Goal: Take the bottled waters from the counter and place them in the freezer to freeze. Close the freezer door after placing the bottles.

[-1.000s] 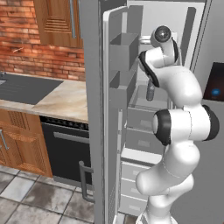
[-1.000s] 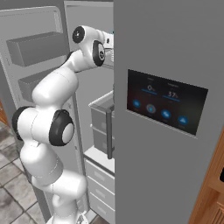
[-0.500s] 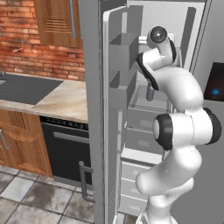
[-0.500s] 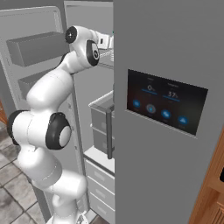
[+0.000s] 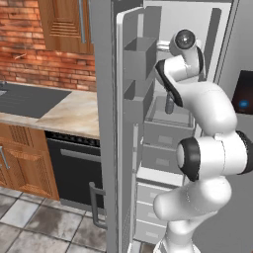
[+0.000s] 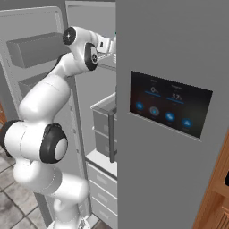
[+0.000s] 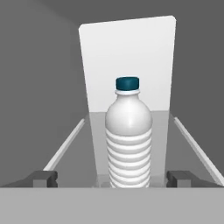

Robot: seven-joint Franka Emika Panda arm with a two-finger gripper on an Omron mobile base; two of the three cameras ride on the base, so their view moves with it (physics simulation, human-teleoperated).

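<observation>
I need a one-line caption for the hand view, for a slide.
White ribbed water bottle with a blue cap standing upright on a freezer shelf, between the fingertips of the open gripper.

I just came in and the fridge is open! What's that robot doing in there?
The white robot arm is reaching into the open freezer. On a shelf inside, a white ribbed water bottle with a blue cap stands upright. The gripper is open, its fingertips apart on either side of the bottle and not squeezing it. The freezer door is wide open.
</observation>
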